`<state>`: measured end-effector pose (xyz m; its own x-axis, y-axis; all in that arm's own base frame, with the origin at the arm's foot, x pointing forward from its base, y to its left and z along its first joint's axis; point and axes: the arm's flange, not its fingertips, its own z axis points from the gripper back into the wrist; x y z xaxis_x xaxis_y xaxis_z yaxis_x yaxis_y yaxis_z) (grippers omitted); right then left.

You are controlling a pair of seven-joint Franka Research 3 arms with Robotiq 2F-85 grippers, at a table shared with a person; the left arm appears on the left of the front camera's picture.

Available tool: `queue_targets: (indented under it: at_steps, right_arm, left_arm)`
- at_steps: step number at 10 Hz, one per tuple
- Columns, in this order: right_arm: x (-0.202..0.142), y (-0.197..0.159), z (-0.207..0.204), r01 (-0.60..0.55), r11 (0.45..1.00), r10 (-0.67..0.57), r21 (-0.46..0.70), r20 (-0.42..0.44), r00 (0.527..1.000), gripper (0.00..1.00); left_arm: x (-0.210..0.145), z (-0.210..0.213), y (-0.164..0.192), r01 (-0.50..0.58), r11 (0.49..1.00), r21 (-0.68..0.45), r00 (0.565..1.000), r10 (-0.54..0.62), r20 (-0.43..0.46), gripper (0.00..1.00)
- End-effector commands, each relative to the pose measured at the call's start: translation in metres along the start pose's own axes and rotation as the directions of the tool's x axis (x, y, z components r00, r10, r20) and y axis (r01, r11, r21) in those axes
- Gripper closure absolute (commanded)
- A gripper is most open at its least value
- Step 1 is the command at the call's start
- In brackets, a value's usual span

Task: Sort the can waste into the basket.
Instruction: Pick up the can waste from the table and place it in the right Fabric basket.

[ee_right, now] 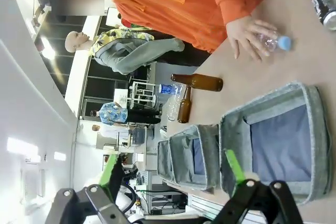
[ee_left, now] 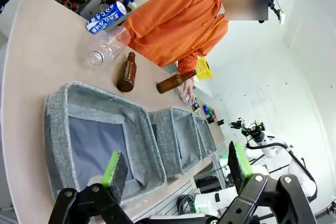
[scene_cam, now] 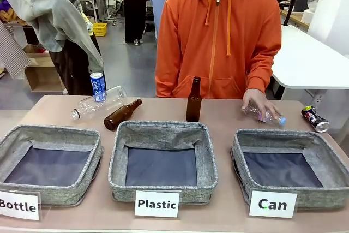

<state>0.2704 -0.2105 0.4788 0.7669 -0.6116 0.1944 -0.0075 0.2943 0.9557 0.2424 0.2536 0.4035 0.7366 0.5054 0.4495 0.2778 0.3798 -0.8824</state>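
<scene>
Three white cards stand at the near edge of the table [scene_cam: 223, 135], reading "Bottle" [scene_cam: 19, 205], "Plastic" [scene_cam: 157, 204] and "Can" [scene_cam: 272, 204]. Behind each card sits one square grey fabric basket with a dark floor, three in a row: the left basket [scene_cam: 49, 133], the middle basket [scene_cam: 163, 129] and the Can basket [scene_cam: 283, 135], which has nothing inside.

Two cans are on the table. The blue can [scene_cam: 98, 87], with white lettering, stands upright at the far left, well apart from the Can basket. The dark can [scene_cam: 315, 119] lies on its side at the far right, near that basket's far right corner but outside it. It bears a red-blue logo and shows a silver end.

Two brown glass bottles are out as well: one upright [scene_cam: 193, 100] beyond the middle basket, one lying [scene_cam: 122, 114] to its left. Of the two clear plastic bottles, one [scene_cam: 98, 103] lies just in front of the blue can. The other [scene_cam: 265, 115], blue-capped, lies under the hand [scene_cam: 259, 102] of a person in an orange hoodie [scene_cam: 218, 31].

Seen from the left wrist, the left end effector [ee_left: 176, 163] has its jaws spread wide and holds nothing, above the near side of the table. Seen from the right wrist, the right end effector [ee_right: 170, 170] is likewise spread wide with nothing between its pads.
</scene>
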Motion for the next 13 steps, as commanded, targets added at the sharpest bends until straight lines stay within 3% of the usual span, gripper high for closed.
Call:
queue_targets:
  at_steps: [1,3,6,8,10,11,12,13]
  right_arm:
    - [0.004,0.001,-0.002,-0.009,1.000,0.009,0.021,0.011,1.000,0.00]
    - [0.004,0.001,-0.002,-0.009,1.000,0.009,0.021,0.011,1.000,0.00]
    - [0.004,0.001,-0.002,-0.009,1.000,0.009,0.021,0.011,1.000,0.00]
    - [0.004,0.001,-0.002,-0.009,1.000,0.009,0.021,0.011,1.000,0.00]
    - [0.004,0.001,-0.002,-0.009,1.000,0.009,0.021,0.011,1.000,0.00]
    - [0.004,0.001,-0.002,-0.009,1.000,0.009,0.021,0.011,1.000,0.00]
    - [0.004,0.001,-0.002,-0.009,1.000,0.009,0.021,0.011,1.000,0.00]
    - [0.004,0.001,-0.002,-0.009,1.000,0.009,0.021,0.011,1.000,0.00]
  left_arm:
    - [0.011,-0.001,-0.002,0.054,0.996,0.078,0.988,-0.042,-0.148,0.00]
    - [0.058,-0.019,0.001,0.162,0.976,0.143,0.958,-0.121,-0.260,0.00]
    - [0.136,-0.130,0.004,0.424,0.895,0.136,0.829,-0.324,-0.455,0.00]
    - [0.150,-0.229,0.006,0.572,0.819,0.047,0.699,-0.457,-0.549,0.00]
    - [0.138,-0.303,0.008,0.691,0.723,-0.001,0.585,-0.560,-0.586,0.00]
    - [0.130,-0.332,0.012,0.727,0.686,-0.029,0.533,-0.591,-0.606,0.00]
    - [0.129,-0.346,0.013,0.784,0.620,0.028,0.511,-0.620,-0.595,0.00]
    - [0.133,-0.330,0.003,0.684,0.730,-0.008,0.564,-0.534,-0.630,0.00]
